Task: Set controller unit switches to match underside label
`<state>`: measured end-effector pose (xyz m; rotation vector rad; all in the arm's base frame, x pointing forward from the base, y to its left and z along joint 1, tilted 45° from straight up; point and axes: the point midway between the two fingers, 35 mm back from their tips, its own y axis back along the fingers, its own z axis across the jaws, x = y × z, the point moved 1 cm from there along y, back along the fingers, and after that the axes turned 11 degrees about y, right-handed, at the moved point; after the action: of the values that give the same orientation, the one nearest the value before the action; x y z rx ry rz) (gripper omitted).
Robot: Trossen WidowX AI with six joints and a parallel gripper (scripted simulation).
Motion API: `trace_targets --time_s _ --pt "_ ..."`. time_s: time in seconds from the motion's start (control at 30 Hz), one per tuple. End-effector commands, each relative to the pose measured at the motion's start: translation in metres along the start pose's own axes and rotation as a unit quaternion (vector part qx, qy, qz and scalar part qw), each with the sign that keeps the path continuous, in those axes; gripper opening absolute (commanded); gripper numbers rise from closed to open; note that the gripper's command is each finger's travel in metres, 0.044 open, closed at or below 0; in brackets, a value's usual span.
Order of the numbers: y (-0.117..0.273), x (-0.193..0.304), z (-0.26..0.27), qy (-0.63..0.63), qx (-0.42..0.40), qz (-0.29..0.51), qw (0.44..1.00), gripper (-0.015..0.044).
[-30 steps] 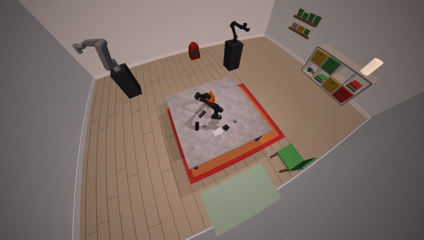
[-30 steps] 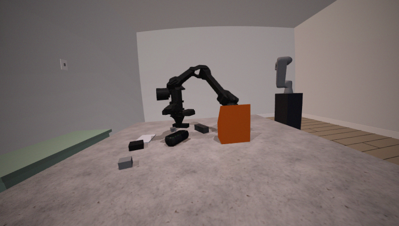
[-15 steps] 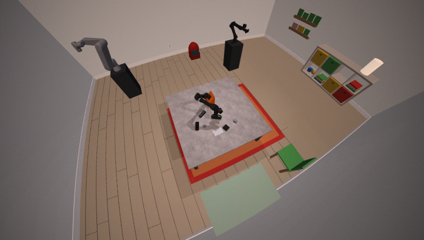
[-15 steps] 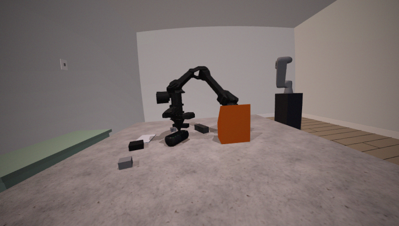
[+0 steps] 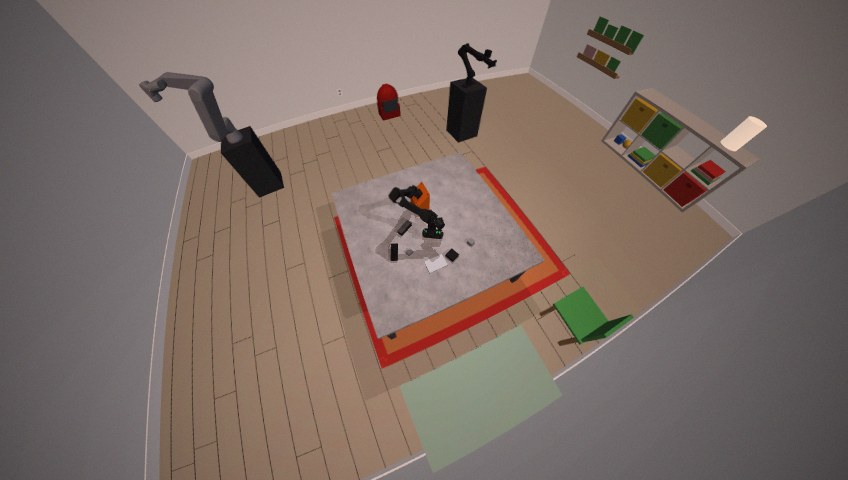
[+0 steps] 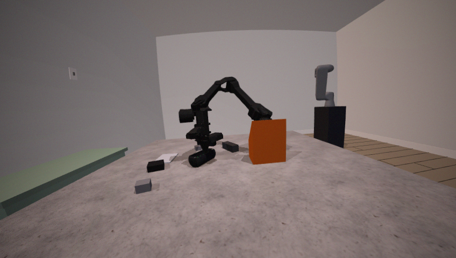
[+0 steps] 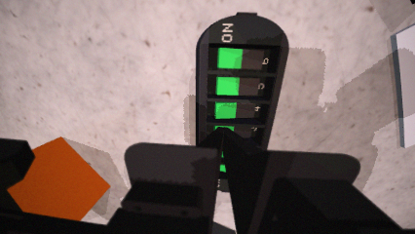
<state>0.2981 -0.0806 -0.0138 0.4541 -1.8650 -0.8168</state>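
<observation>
Looking down from my wrist, I read ON in pale letters [image 7: 227,32], turned sideways, at the far end of the top of the controller unit [image 6: 196,159] [image 7: 244,35]. Along its right side, beside the dark ends of the rockers, ran small sideways digits, blurry but looking like 6 [image 7: 265,61], 5 [image 7: 261,86] and 4 [image 7: 257,108] from far to near. The next mark [image 7: 254,129] was too faint for me, as was one near my claw [image 5: 433,229] [image 6: 205,149] [image 7: 223,131].
</observation>
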Motion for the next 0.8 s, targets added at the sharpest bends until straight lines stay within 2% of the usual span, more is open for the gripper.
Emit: trace_targets --time_s 0.0,0.3,0.47,0.77 --pt "-0.004 0.001 0.001 0.002 0.0 0.003 1.0 0.0" --pt "-0.004 0.001 0.001 0.002 0.0 0.003 1.0 0.0" --pt "0.038 0.0 0.001 0.002 0.0 0.002 1.0 0.0" --pt "0.04 -0.01 -0.001 0.002 0.0 0.002 1.0 0.0"
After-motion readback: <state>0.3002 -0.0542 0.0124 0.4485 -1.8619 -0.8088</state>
